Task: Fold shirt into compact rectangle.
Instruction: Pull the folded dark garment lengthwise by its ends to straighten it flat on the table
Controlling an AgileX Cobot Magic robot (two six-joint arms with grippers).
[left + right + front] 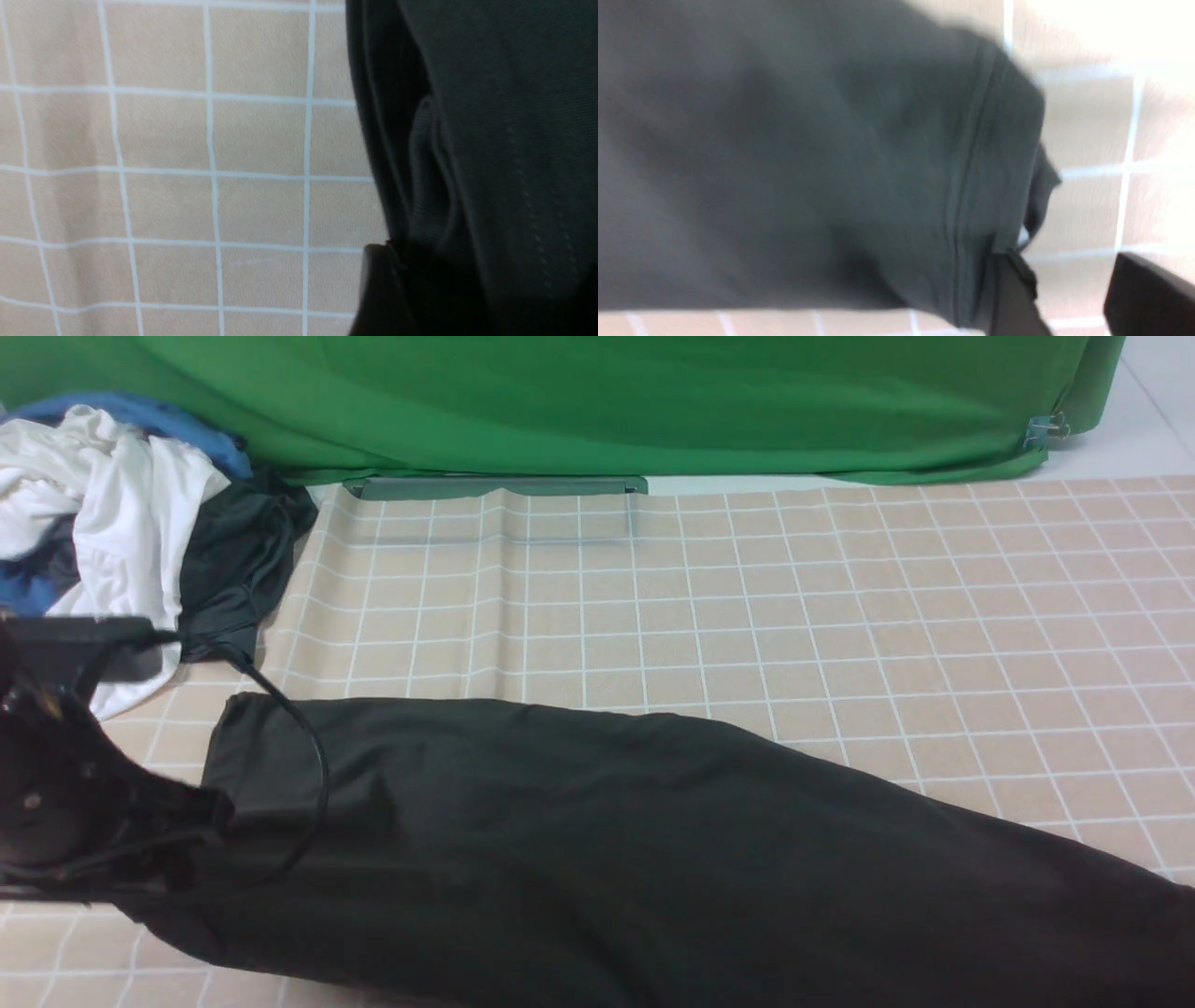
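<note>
clothes pile far-left, arm cable draped across shirt; right gripper spread, one finger touching shirt; left gripper at shirt edge, opening

The shirt lies across the near side of the table, spanning left to right. A clothes pile sits behind its left end.

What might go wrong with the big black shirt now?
The cable loops across the shirt near the left arm; it might snag and rumple the cloth. The shirt's hem sits right beside one finger of the open right gripper, so pulling away might drag it.
</note>
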